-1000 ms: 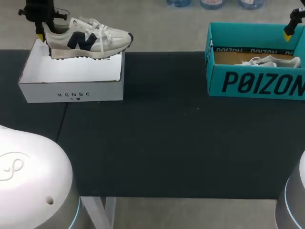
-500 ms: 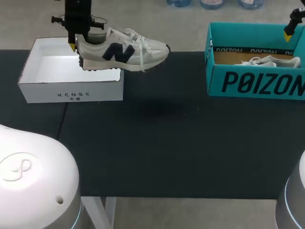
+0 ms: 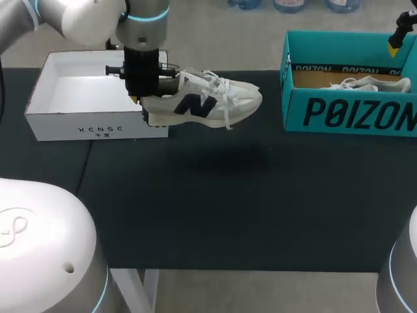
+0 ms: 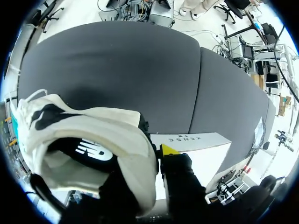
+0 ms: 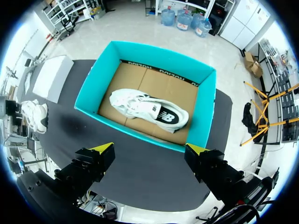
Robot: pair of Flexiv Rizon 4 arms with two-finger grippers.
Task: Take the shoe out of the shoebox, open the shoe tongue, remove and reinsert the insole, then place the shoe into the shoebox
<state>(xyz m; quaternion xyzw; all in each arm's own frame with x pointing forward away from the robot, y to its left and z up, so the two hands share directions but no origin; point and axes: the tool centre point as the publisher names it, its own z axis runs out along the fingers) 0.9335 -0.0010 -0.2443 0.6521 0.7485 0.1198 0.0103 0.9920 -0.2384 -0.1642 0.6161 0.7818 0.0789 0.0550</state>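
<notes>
My left gripper (image 3: 144,99) is shut on the heel collar of a cream sneaker with a dark logo (image 3: 212,101). The sneaker hangs in the air just past the right end of the open white shoebox (image 3: 78,98), toe pointing right. In the left wrist view the shoe (image 4: 84,140) fills the space beside one yellow fingertip (image 4: 168,150), and the white box (image 4: 196,140) lies beyond. My right gripper (image 5: 150,150) stands open high above the teal box (image 5: 93,88), with nothing between its fingers. It shows only as a yellow tip (image 3: 395,40) in the head view.
A teal shoebox (image 3: 352,111) stands at the back right with a second white sneaker (image 3: 368,83) lying inside on brown card (image 5: 149,109). The dark table mat (image 3: 228,195) stretches between the two boxes and toward the front edge.
My left arm has carried the sneaker from above the white box to the right and lower, past the box's right end. The right arm has not moved.
</notes>
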